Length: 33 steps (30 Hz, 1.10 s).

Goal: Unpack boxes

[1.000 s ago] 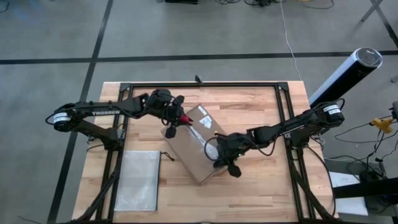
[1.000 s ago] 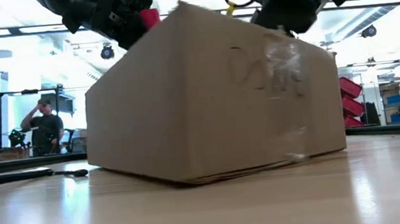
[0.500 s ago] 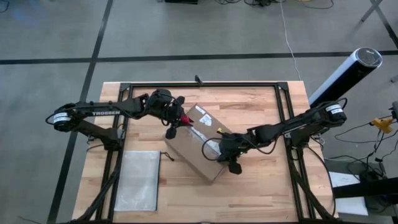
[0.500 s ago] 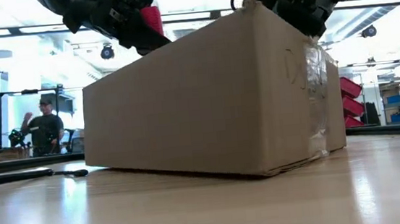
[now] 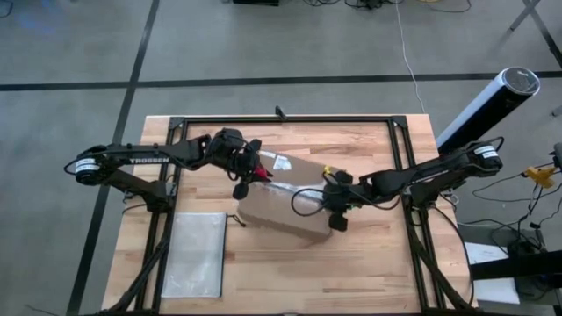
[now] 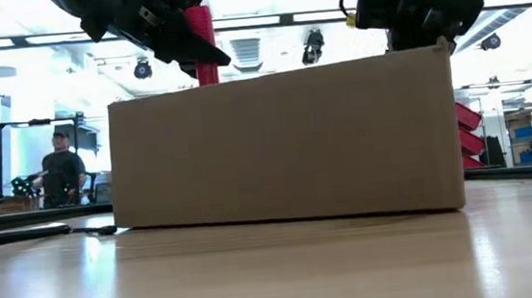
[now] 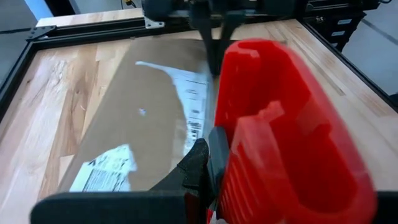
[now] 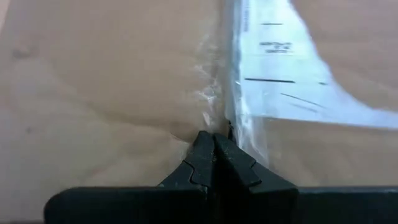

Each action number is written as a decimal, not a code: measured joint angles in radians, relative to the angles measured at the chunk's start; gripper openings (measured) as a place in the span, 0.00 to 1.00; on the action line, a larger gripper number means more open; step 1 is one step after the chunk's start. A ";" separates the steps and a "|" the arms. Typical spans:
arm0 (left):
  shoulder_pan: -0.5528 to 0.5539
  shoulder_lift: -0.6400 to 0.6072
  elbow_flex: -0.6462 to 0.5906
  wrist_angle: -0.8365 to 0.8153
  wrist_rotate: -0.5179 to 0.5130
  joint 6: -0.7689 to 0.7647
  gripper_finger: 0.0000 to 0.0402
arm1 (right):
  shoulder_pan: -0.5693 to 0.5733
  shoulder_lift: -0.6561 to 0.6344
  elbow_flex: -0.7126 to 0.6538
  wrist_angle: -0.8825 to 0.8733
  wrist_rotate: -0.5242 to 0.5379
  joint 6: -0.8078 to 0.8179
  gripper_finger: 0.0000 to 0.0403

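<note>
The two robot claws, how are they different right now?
The left gripper is shut on a red utility knife, while the right gripper is shut with nothing in it. The left gripper is at the cardboard box's labelled end; the right gripper presses its closed fingertips on the taped seam at the opposite end. Both are over the same box.

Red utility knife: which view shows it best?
Left wrist view: the red utility knife fills the frame, clamped in the left end effector over the cardboard box. Low view shows its red body as an upright bar; high view a small red speck; right wrist view none.
</note>
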 joint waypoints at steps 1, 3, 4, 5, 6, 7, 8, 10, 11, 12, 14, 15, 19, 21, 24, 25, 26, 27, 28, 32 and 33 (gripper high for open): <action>-0.005 0.000 0.000 0.001 0.000 -0.003 0.08 | -0.006 -0.001 0.000 -0.001 0.014 -0.001 0.00; -0.015 0.000 0.000 0.002 0.000 -0.008 0.08 | -0.019 -0.002 0.000 -0.003 0.042 -0.002 0.00; -0.020 0.000 0.000 0.003 0.000 -0.011 0.08 | -0.026 -0.002 0.000 -0.003 0.056 -0.002 0.00; -0.024 0.000 0.000 0.004 0.001 -0.013 0.08 | -0.032 -0.003 0.000 -0.004 0.070 -0.003 0.00; -0.029 0.000 0.000 0.005 0.001 -0.016 0.08 | -0.039 -0.003 0.000 -0.005 0.083 -0.003 0.00; -0.034 0.000 0.000 0.006 0.001 -0.018 0.08 | -0.045 -0.004 0.000 -0.006 0.097 -0.004 0.00; -0.039 0.000 0.000 0.006 0.001 -0.021 0.08 | -0.051 -0.004 0.000 -0.007 0.111 -0.004 0.00; -0.049 0.000 0.000 0.008 0.001 -0.026 0.08 | -0.064 -0.005 0.000 -0.008 0.139 -0.005 0.00; -0.054 0.000 0.000 0.009 0.001 -0.029 0.08 | -0.071 -0.006 0.000 -0.009 0.153 -0.006 0.00; -0.059 0.000 0.000 0.013 0.002 -0.033 0.08 | -0.078 -0.006 0.000 -0.009 0.167 -0.007 0.00; -0.069 0.000 0.000 0.026 0.004 -0.043 0.08 | -0.100 -0.007 0.000 -0.008 0.203 -0.009 0.00; -0.074 0.000 0.000 0.032 0.005 -0.045 0.08 | -0.110 -0.009 0.000 -0.008 0.221 -0.009 0.00; -0.090 0.000 0.000 0.057 0.005 -0.048 0.08 | -0.139 -0.021 0.000 -0.004 0.244 -0.009 0.00; -0.094 0.000 0.000 0.060 -0.003 -0.053 0.08 | -0.140 -0.037 0.000 -0.004 0.244 -0.009 0.00; -0.094 0.000 0.000 0.061 -0.009 -0.067 0.08 | -0.134 -0.071 0.000 0.015 0.243 -0.009 0.00; -0.094 0.000 0.000 0.061 -0.009 -0.067 0.08 | -0.129 -0.083 0.000 0.030 0.243 -0.015 0.00; -0.094 0.000 0.000 0.062 -0.010 -0.067 0.08 | -0.124 -0.090 0.000 0.054 0.240 -0.024 0.00; -0.094 0.000 0.000 0.062 -0.014 -0.068 0.08 | -0.123 -0.082 0.001 0.084 0.228 -0.033 0.00; -0.094 0.000 0.000 0.062 -0.017 -0.069 0.08 | -0.122 -0.074 0.001 0.114 0.215 -0.043 0.00; -0.094 -0.001 0.000 0.062 -0.032 -0.072 0.08 | -0.118 -0.041 0.002 0.233 0.164 -0.081 0.00; -0.094 -0.001 0.000 0.062 -0.036 -0.073 0.08 | -0.117 -0.033 0.002 0.263 0.152 -0.091 0.00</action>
